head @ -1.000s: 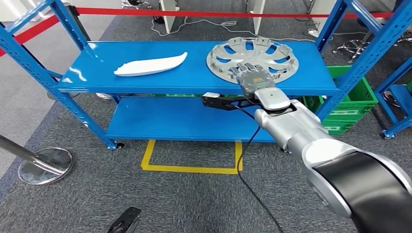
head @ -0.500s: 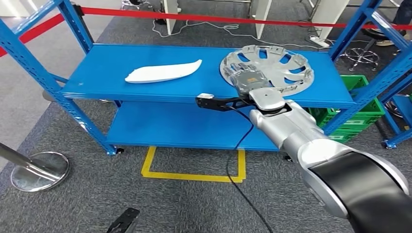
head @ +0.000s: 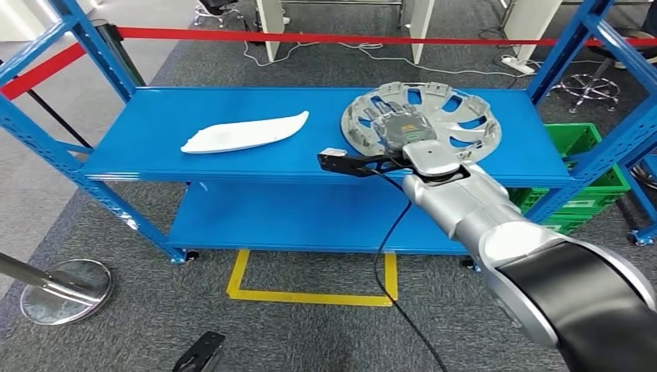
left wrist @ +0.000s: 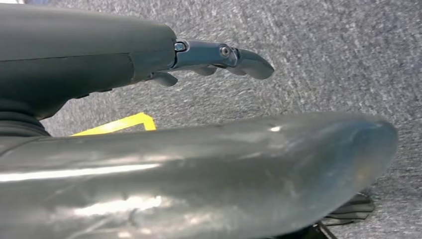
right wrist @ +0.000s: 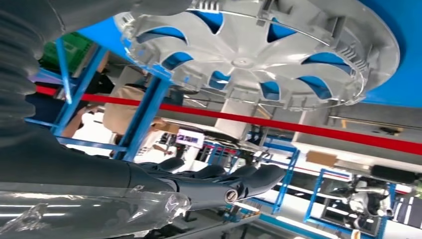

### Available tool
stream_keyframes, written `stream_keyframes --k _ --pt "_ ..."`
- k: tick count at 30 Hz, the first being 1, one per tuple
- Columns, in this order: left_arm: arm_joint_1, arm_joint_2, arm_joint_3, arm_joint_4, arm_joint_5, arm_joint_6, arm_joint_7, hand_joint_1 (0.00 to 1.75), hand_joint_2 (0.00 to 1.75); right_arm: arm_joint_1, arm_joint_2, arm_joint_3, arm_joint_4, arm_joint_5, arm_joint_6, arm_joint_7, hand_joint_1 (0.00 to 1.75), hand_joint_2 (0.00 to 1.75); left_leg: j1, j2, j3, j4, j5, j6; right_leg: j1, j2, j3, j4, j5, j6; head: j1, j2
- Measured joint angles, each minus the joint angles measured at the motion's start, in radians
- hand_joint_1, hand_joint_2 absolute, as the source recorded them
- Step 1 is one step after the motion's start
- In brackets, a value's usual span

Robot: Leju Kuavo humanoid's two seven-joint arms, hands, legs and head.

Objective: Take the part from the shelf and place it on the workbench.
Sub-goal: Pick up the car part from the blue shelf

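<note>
A silver slotted wheel cover (head: pixel 457 120) lies flat on the right half of the blue shelf's top board (head: pixel 155 147). My right hand (head: pixel 397 128) stretches over the cover's near-left part with its fingers straight and apart, gripping nothing. In the right wrist view the wheel cover (right wrist: pixel 259 55) faces the dark fingers (right wrist: pixel 219 184), and a gap shows between them. A white curved part (head: pixel 244 132) lies on the left half of the same board. My left hand (left wrist: pixel 219 55) hangs over the grey carpet, fingers spread, holding nothing.
A black cable (head: pixel 391 248) hangs from my right wrist to the floor. A lower blue board (head: pixel 294 209) sits under the top one. A green crate (head: pixel 581 147) stands right of the shelf, red barrier tape (head: pixel 310 36) behind it, and a stanchion base (head: pixel 66 283) at front left.
The camera has shifted, so the whole scene sits differently. My right hand has reached farther over the wheel cover, from its near rim towards the middle.
</note>
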Motion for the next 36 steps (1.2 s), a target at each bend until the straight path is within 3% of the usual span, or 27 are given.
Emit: stream_keyframes --k 2,3,4,6,8,10,13,15,17,21,25,29,36 --pt "0.002 0.0 0.0 0.0 0.0 0.0 0.0 0.0 0.0 0.009 0.001 0.0 0.0 0.0 0.001 -0.001 0.0 1.75 0.002 0.0 -0.078 0.089 -0.024 -0.005 0.0 0.002 0.006 0.0 -0.01 0.0 0.0 0.0" --pt "0.003 0.0 0.0 0.0 -0.001 0.0 0.0 0.0 0.0 0.013 0.001 0.0 0.0 0.0 0.004 0.0 0.0 1.75 0.002 0.0 -0.095 0.087 -0.005 -0.006 0.0 0.003 0.011 0.001 -0.015 0.001 0.0 0.0" --pt "0.004 0.0 0.0 0.0 -0.002 0.0 0.0 0.0 0.0 0.016 0.001 0.0 0.001 0.0 0.011 0.002 0.0 1.75 0.003 0.0 -0.093 0.05 0.037 -0.007 -0.001 0.004 0.018 0.001 -0.021 0.003 0.001 0.0" --pt "0.004 0.0 0.0 0.0 -0.007 -0.002 0.0 0.0 0.0 0.018 0.001 0.0 0.001 0.0 0.043 0.015 0.0 1.75 0.006 0.002 -0.061 -0.077 0.141 -0.01 -0.001 0.004 0.031 0.003 -0.034 0.011 0.0 0.0" --pt "0.002 -0.002 0.0 0.001 -0.014 -0.006 0.0 0.0 0.0 0.02 0.001 0.0 0.004 0.0 0.086 0.036 0.0 1.75 0.008 0.004 -0.037 -0.165 0.184 -0.001 0.003 0.005 0.031 0.007 -0.045 0.021 -0.002 0.0" --pt "0.002 -0.005 0.0 0.001 -0.018 -0.01 0.0 0.0 0.0 0.028 0.001 0.0 0.008 0.0 0.116 0.051 0.0 1.75 0.008 0.003 -0.032 -0.181 0.182 0.012 0.007 0.005 0.027 0.01 -0.052 0.02 -0.002 0.0" --pt "0.0 -0.008 0.0 0.001 -0.023 -0.013 0.0 0.0 0.0 0.037 0.001 0.0 0.014 0.001 0.148 0.071 0.0 1.75 0.008 -0.001 -0.032 -0.181 0.187 0.015 0.008 0.003 0.031 0.006 -0.053 0.007 -0.001 0.0" --pt "-0.001 -0.009 0.0 0.001 -0.029 -0.015 0.002 0.0 0.0 0.039 0.0 0.0 0.018 0.004 0.196 0.096 0.0 1.75 0.007 -0.002 -0.032 -0.181 0.185 0.02 0.008 0.002 0.035 0.0 -0.053 0.007 -0.001 0.0" --pt "-0.002 -0.009 0.0 0.001 -0.036 -0.017 0.005 0.0 0.0 0.044 -0.002 0.0 0.023 0.007 0.266 0.121 0.0 1.75 0.006 -0.002 -0.031 -0.181 0.183 0.024 0.007 0.001 0.038 -0.005 -0.052 0.012 -0.001 0.0" --pt "-0.004 -0.009 0.0 0.001 -0.048 -0.023 0.013 0.0 0.0 0.059 -0.007 -0.001 0.035 0.003 0.42 0.162 0.0 1.75 0.004 -0.002 -0.031 -0.181 0.182 0.028 0.004 0.001 0.04 -0.01 -0.052 0.037 -0.001 0.0" --pt "-0.007 -0.01 0.0 0.001 -0.06 -0.032 0.017 0.0 0.0 0.071 -0.019 -0.007 0.047 -0.004 0.516 0.21 0.0 1.75 0.003 -0.001 -0.03 -0.181 0.183 0.029 0.003 0.003 0.039 -0.009 -0.051 0.04 -0.002 0.0" --pt "-0.013 -0.015 0.0 0.001 -0.069 -0.035 0.018 0.0 0.0 0.092 -0.034 -0.015 0.055 -0.013 0.529 0.242 0.0 1.75 0.004 0.0 -0.028 -0.181 0.183 0.029 0.003 0.003 0.039 -0.007 -0.051 0.04 -0.002 0.0" --pt "-0.009 -0.017 0.003 0.001 -0.075 -0.031 0.018 0.0 0.0 0.113 -0.056 -0.037 0.056 -0.017 0.407 0.235 0.0 1.75 0.006 -0.001 -0.025 -0.182 0.184 0.028 0.006 0.003 0.042 -0.004 -0.052 0.038 -0.002 0.0"
